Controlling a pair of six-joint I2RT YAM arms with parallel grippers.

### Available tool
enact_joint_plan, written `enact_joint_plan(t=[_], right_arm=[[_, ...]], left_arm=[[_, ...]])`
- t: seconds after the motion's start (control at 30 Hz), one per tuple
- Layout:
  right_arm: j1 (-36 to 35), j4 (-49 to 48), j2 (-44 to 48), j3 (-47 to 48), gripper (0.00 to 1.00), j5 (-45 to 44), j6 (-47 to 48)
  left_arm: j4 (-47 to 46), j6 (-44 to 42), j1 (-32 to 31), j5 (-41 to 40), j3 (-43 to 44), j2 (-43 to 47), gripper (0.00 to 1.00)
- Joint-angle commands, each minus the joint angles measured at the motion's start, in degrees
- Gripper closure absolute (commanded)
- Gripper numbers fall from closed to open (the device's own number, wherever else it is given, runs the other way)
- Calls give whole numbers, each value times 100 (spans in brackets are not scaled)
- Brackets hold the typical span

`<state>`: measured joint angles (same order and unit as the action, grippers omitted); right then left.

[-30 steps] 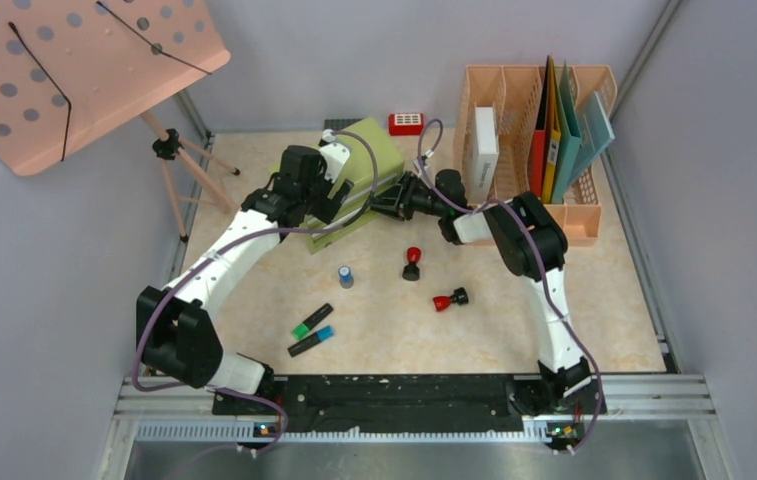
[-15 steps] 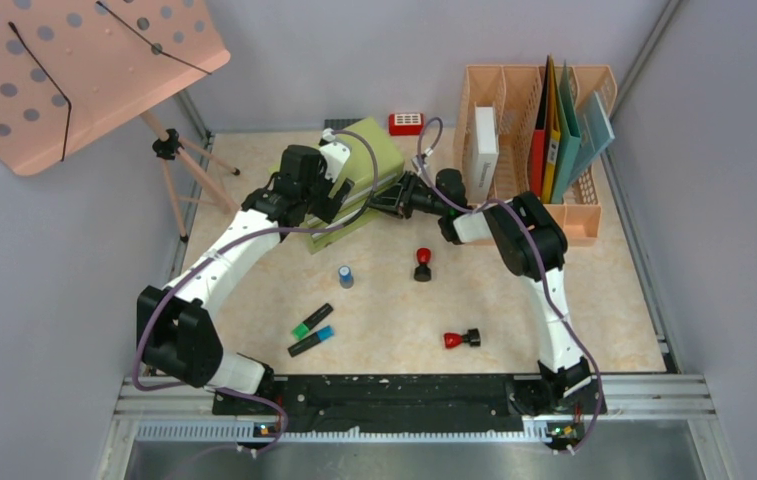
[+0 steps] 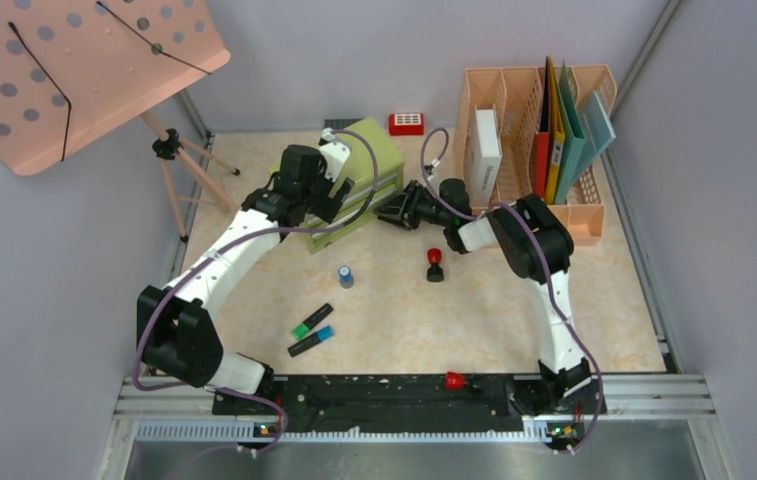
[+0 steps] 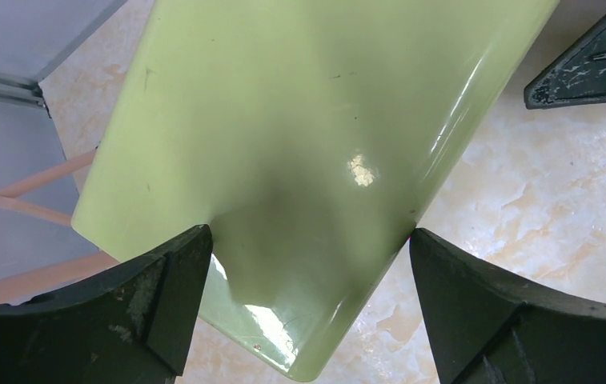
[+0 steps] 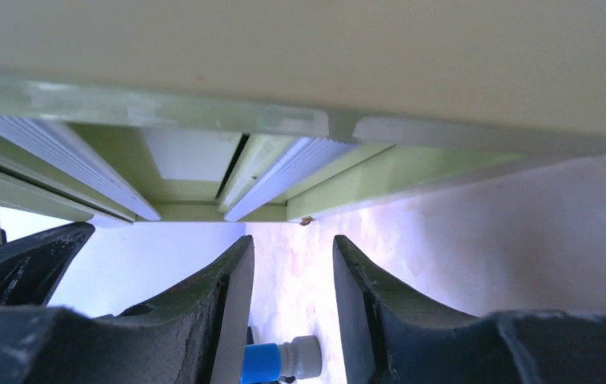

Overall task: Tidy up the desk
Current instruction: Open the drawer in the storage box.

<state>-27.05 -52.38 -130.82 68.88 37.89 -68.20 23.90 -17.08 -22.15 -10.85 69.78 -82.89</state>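
Observation:
The desk (image 3: 514, 310) is a beige marble-patterned top. A green drawer cabinet (image 3: 354, 165) stands at its back middle. My left gripper (image 3: 322, 203) hangs over the cabinet's near corner, jaws wide open, and the left wrist view shows that corner (image 4: 299, 160) between the fingers (image 4: 163, 304). My right gripper (image 3: 386, 212) sits just right of the cabinet, pointing at its drawer fronts (image 5: 275, 176). It is open, with bare desk (image 5: 483, 240) and the blue-capped stamp seen through the gap. On the desk lie a red stamp (image 3: 435, 265), a blue-capped stamp (image 3: 345, 276) and two highlighters (image 3: 312, 331).
A second red stamp (image 3: 454, 380) rests on the black front rail. A peach file organizer (image 3: 582, 215) with folders and a white box stands at the back right. A red box (image 3: 406, 123) lies by the back wall. A peach perforated board (image 3: 74, 70) on a tripod stands at the left.
One red stamp has rolled from mid-desk onto the front rail. The other red stamp has shifted right. My right gripper has drawn back slightly from the cabinet. The left arm has not moved.

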Motion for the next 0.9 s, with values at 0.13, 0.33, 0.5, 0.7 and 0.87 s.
enact_joint_plan(t=[0.13, 0.33, 0.5, 0.7, 0.87], right_arm=[[51, -870, 172, -488, 60, -525, -222], [63, -1136, -52, -208, 61, -543, -525], [141, -1251, -225, -75, 63, -615, -627], [200, -1383, -314, -115, 64, -725, -714], [200, -1152, -311, -96, 65, -719, -673]], left_arm=[[406, 453, 159, 142, 17, -298, 4], [643, 733, 160, 296, 313, -583, 4], [749, 760, 161, 423, 349, -646, 4], [829, 775, 160, 535, 359, -674, 4], [848, 770, 164, 607, 381, -701, 4]])
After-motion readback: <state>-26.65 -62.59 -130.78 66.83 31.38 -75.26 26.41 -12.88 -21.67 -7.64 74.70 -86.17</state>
